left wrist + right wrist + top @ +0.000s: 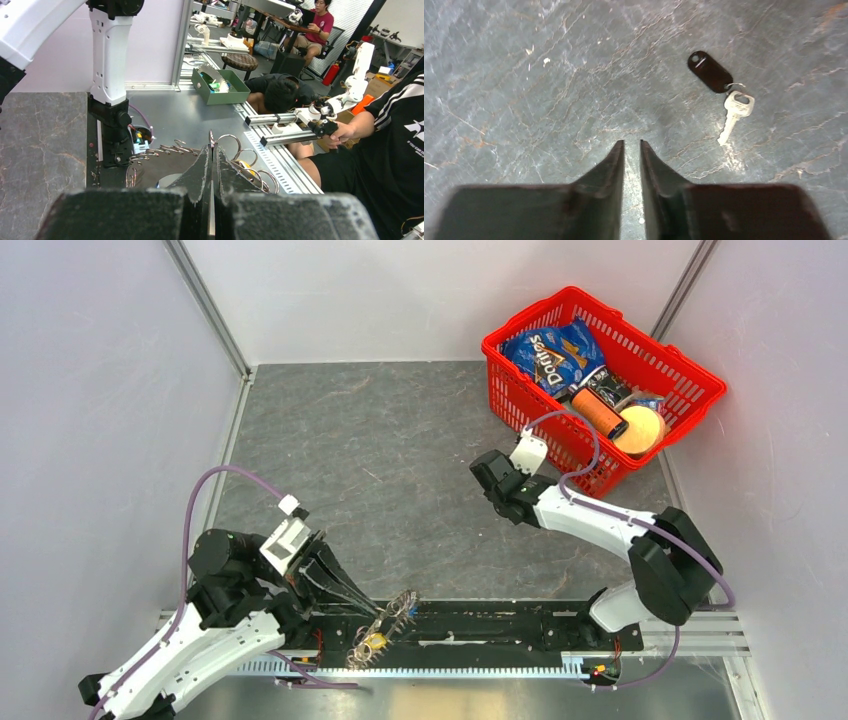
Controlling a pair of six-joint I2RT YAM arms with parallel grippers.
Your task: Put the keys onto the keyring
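My left gripper is shut on the keyring and holds it high above the black rail at the table's near edge. In the left wrist view a thin metal part of the keyring sticks up between the pressed fingertips. Wire loops fan out to the left and to the right, with a yellow-gold patch among them. A black-headed tag joined to a small silver key lies flat on the table. It is ahead and right of my right gripper, which is narrowly open and empty. A bit of blue shows on the keyring in the top view.
A red basket with a Doritos bag, an orange can and a yellow ball stands at the back right. A black rail runs along the near edge between the arm bases. Grey walls enclose the table on three sides.
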